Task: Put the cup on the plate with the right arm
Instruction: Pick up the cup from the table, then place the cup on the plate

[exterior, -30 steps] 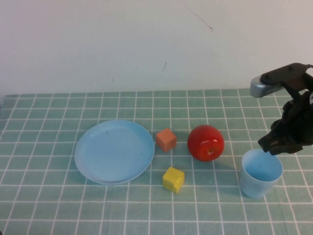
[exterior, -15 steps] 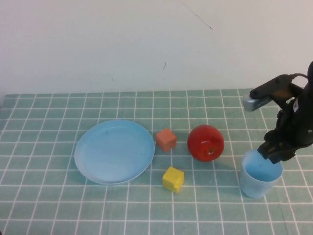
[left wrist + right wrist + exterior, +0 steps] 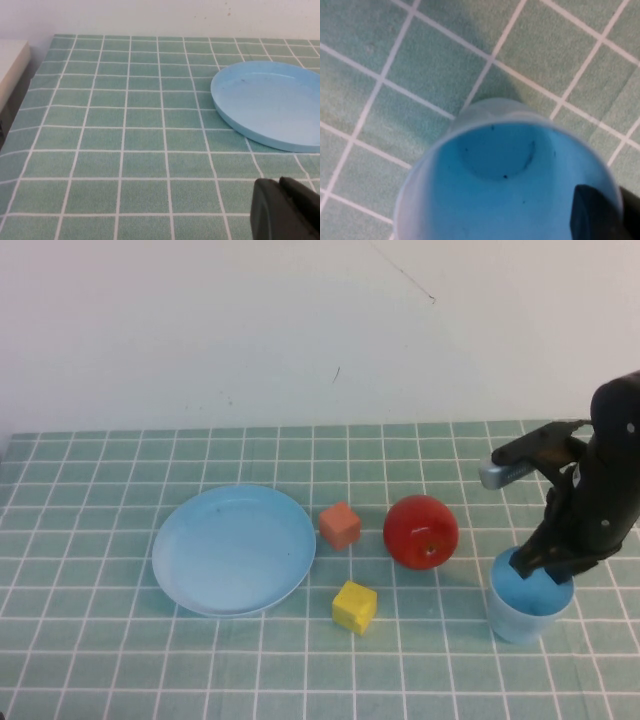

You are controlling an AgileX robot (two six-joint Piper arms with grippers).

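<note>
Cup (image 3: 528, 602) upright directly beneath right gripper (image 3: 541, 569), one jaw inside rim, jaw spread indeterminable; left gripper (image 3: 285, 210) far off, spread likewise unclear.

Cup and plate sit well apart on the desk.
The light blue cup (image 3: 528, 605) stands upright, mouth open, empty; the round shallow plate (image 3: 234, 549) lies flat at the left.

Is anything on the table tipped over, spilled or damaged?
Nothing stands out. The cup stands upright and empty, with the right gripper at its rim. The plate lies flat. The left gripper is well above the table, away from the plate.
</note>
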